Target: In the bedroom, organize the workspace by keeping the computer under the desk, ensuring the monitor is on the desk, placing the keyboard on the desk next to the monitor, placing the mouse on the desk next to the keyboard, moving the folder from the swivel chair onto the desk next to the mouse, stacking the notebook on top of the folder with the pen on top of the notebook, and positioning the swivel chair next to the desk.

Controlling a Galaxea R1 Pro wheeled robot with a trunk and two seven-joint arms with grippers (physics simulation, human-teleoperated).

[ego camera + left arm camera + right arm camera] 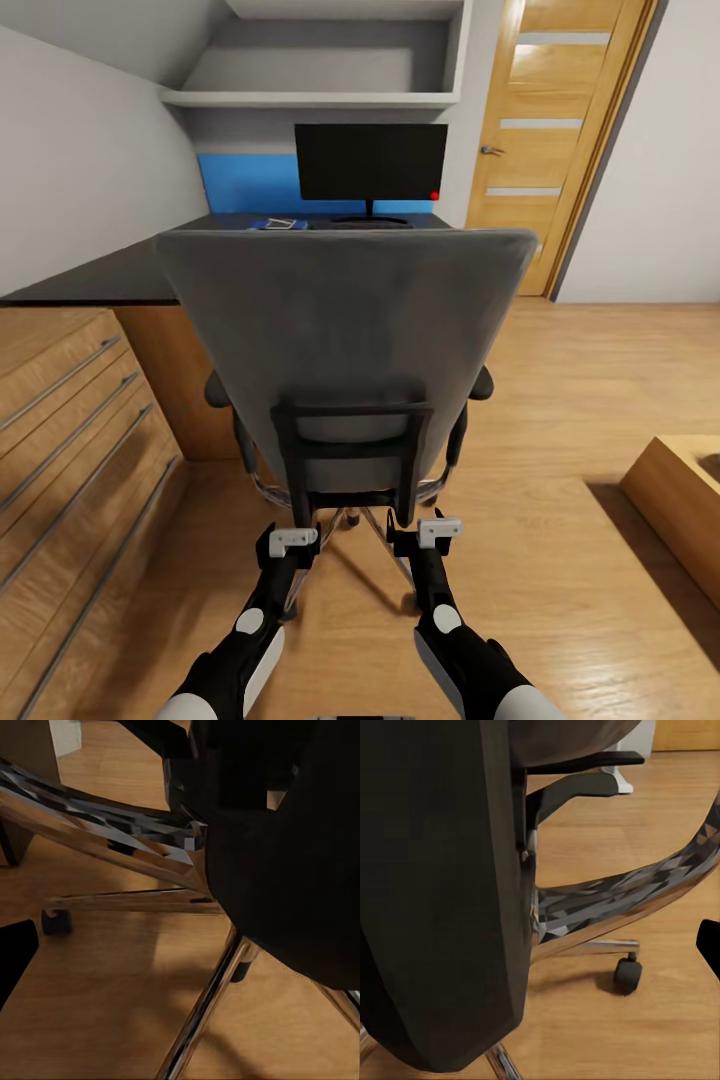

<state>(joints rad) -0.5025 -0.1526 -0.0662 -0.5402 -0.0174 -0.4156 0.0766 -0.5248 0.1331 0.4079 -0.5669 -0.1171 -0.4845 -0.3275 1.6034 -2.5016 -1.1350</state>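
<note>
The swivel chair (340,330) stands right in front of me with its grey back towards me, and its chrome base (112,832) rests on the wood floor. Beyond it is the black desk (100,275), carrying the monitor (370,160) and the blue folder (268,224) with a pale notebook (290,222) on it. My left gripper (290,545) and right gripper (432,532) sit low behind the chair's black back frame (350,450), both open. One dark finger (15,967) shows beside the frame, and so does another finger (709,945). The keyboard, mouse, pen and computer are hidden.
A light wooden drawer chest (70,430) runs along my left, and a low wooden block (685,500) sits on the floor at the right. The wooden door (560,130) is at the back right. A blue wall panel (240,180) and shelves (320,98) back the desk.
</note>
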